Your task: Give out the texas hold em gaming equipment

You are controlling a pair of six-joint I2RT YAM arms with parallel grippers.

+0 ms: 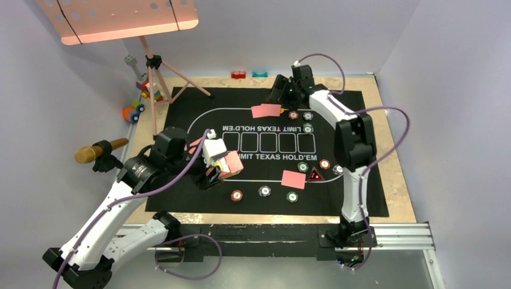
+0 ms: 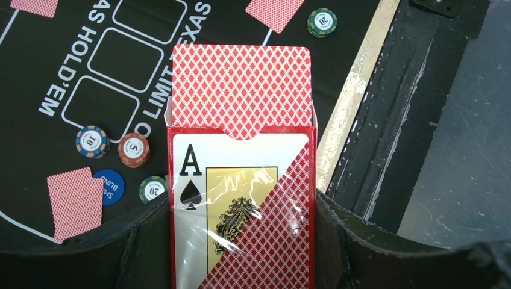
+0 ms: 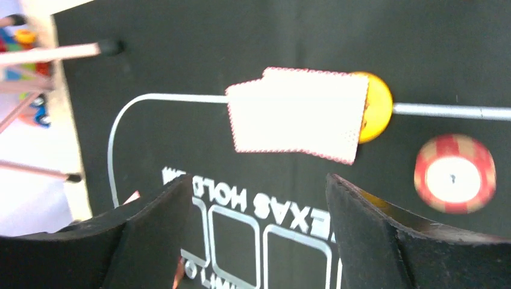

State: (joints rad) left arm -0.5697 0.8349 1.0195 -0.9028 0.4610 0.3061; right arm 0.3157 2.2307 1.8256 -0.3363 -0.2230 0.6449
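the mat (image 1: 361,192) is black with white lines and lettering. the card box (image 2: 241,229) at the centre of the left wrist view is red, printed with a black ace of spades, a gold panel and a red-and-white diamond lattice; the cards (image 2: 241,90) rising from it show the same lattice. at lower left lie a blue button (image 2: 113,185) and blue, red and green striped chips (image 2: 134,150). in the right wrist view an orange button (image 3: 376,105) peeks from under pale cards.
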